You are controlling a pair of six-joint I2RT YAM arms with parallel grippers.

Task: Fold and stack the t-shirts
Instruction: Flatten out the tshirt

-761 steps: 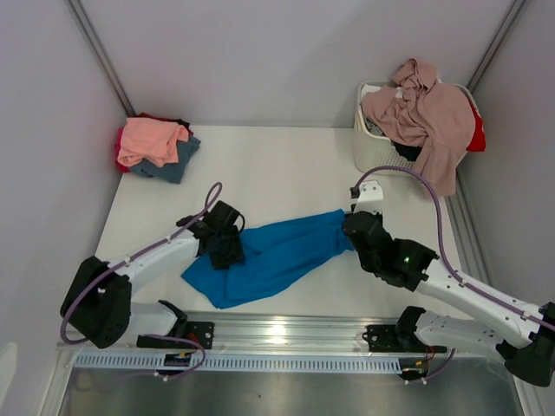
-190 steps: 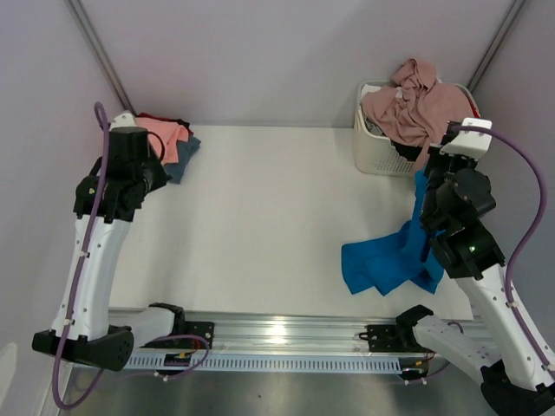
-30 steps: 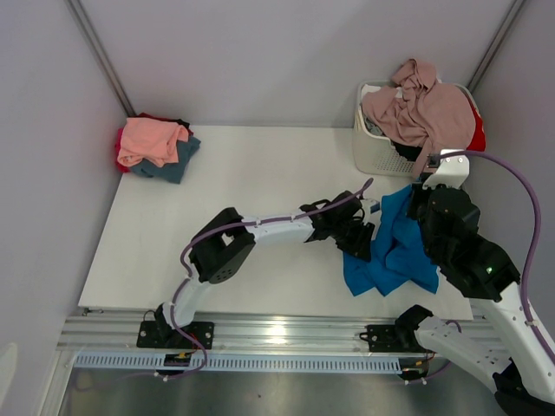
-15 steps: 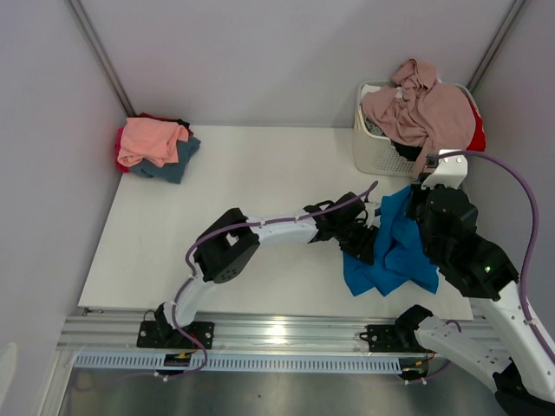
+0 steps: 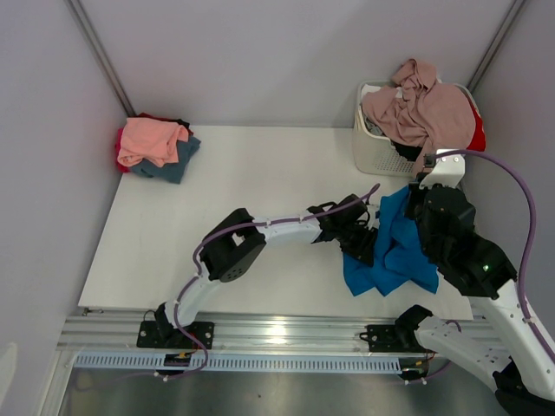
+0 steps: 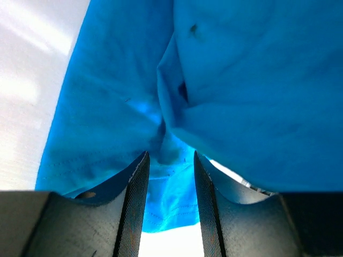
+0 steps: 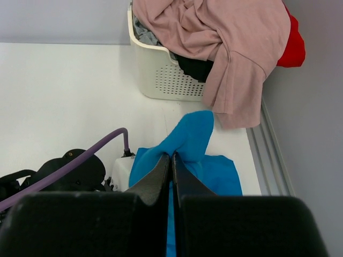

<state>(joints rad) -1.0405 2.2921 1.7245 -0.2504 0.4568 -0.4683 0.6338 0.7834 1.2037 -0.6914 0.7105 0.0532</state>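
Presently in hand: regrasp of the bright blue t-shirt [image 5: 392, 260] so it can be spread for folding. I judge the work on this shirt to be early, with no fold yet made.
Shirt position: bunched on the table [image 5: 260, 186] just in front of the basket [image 5: 368, 149], with one peak lifted toward the basket and the rest in loose creases.
Right fingers [image 7: 172, 159]: clenched on the raised peak of blue cloth, on the basket side of the heap.
Left fingers [image 6: 170, 160]: parted, straddling a ridge of blue cloth at the shirt's left flank, and not pinching it.
Change noted: some seconds back the left arm stood at the far stack, well apart from the basket, and the right arm alone held the shirt. Since then the left arm has reached across the table and edged into the cloth. The shirt has barely shifted.
Consequence: a second hold looks imminent. With two holds the shirt could be drawn away from the basket and laid flat.
Other stock: a salmon pink t-shirt [image 5: 152, 139] tops the stack at the corner opposite the basket. A dusty mauve-pink t-shirt [image 5: 425, 108] hangs over the basket rim, not yet folded.
Risk: the left fingers may catch several layers and leave a twist.
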